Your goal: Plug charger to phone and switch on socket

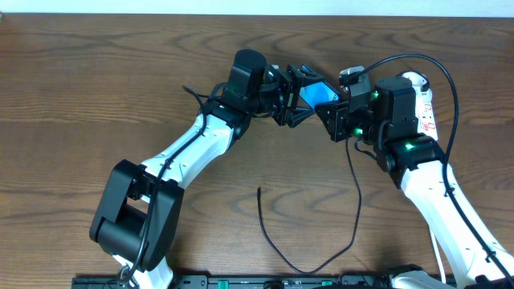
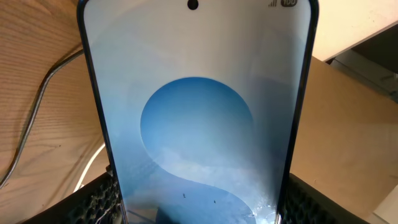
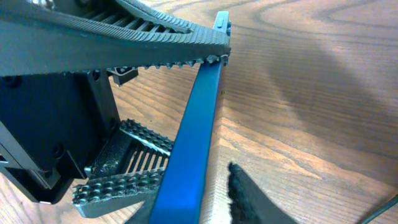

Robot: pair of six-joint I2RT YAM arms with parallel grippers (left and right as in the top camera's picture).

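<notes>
My left gripper (image 1: 295,103) is shut on the phone (image 1: 318,93) and holds it up off the table, blue screen tilted. In the left wrist view the phone (image 2: 199,112) fills the frame between my left gripper's fingers (image 2: 199,202). My right gripper (image 1: 337,122) is closing on the phone's other end. In the right wrist view the phone (image 3: 194,137) shows edge-on between my right gripper's fingers (image 3: 205,211), with a gap to the right finger. The charger (image 1: 356,210) lies in a loop on the table, its free tip (image 1: 259,189) untouched. The socket (image 1: 424,103) lies partly under the right arm.
The wooden table (image 1: 96,88) runs to a white wall edge at the back. A thick black robot cable (image 1: 450,88) arcs over the socket. A grey cable (image 2: 34,118) and a white cord (image 2: 90,167) lie to the left of the phone.
</notes>
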